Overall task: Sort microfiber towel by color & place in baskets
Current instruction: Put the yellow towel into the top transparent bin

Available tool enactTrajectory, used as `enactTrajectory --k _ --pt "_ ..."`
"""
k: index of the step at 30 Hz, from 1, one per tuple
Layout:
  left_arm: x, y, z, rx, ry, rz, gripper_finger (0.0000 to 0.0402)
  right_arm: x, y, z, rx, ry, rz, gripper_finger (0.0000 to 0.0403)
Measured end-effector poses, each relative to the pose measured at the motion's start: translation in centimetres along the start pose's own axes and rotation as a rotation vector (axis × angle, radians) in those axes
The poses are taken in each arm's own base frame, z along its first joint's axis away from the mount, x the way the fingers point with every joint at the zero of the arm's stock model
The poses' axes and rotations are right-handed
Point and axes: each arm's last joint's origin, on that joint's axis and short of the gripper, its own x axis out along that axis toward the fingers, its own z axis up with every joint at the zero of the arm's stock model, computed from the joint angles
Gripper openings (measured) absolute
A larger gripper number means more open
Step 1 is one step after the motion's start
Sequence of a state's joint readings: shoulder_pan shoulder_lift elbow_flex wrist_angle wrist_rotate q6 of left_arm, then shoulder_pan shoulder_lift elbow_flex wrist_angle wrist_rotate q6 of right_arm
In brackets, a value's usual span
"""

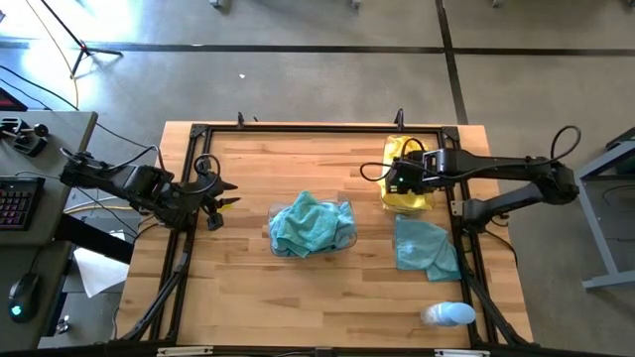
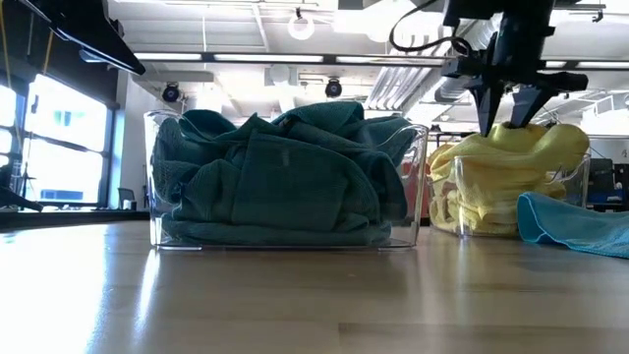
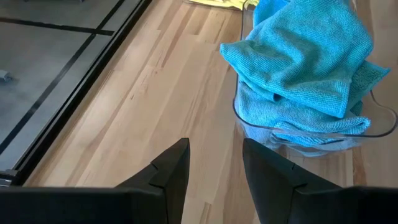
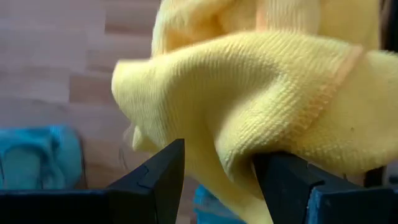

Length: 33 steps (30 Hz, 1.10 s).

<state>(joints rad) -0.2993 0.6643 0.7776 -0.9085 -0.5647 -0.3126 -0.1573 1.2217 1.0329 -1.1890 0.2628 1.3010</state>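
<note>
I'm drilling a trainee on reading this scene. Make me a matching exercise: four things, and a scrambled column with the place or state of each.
Things:
1. teal towels
2. yellow towels
3. loose teal towel
4. left gripper

Places or states:
A. open, above bare wood
B. flat on the table, outside any bin
C. in the middle bin
D. in the bin under the right gripper

Pairs: 1-C, 2-D, 3-B, 4-A

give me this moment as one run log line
right end effector: open over yellow towels in basket | left end effector: open, waiting left of teal basket | loose teal towel: on table
</note>
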Motion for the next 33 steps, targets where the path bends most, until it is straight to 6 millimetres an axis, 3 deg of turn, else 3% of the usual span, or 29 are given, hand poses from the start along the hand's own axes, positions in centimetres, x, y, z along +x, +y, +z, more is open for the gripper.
enactTrajectory --k 12,22,33 --pt "0.0 0.0 0.0 -0.05 0.0 0.0 0.0135 0.1 -1.0 -0.7 0.034 0.12 -0.124 0.0183" --pt "0.0 0.0 0.0 -0.051 0.0 0.0 0.0135 2.1 0.3 -0.9 -0.013 0.13 -0.214 0.018" --pt "0.0 0.0 0.0 -0.051 0.0 0.0 0.0135 4.4 1.7 0.5 -0.058 0.148 -0.196 0.0134"
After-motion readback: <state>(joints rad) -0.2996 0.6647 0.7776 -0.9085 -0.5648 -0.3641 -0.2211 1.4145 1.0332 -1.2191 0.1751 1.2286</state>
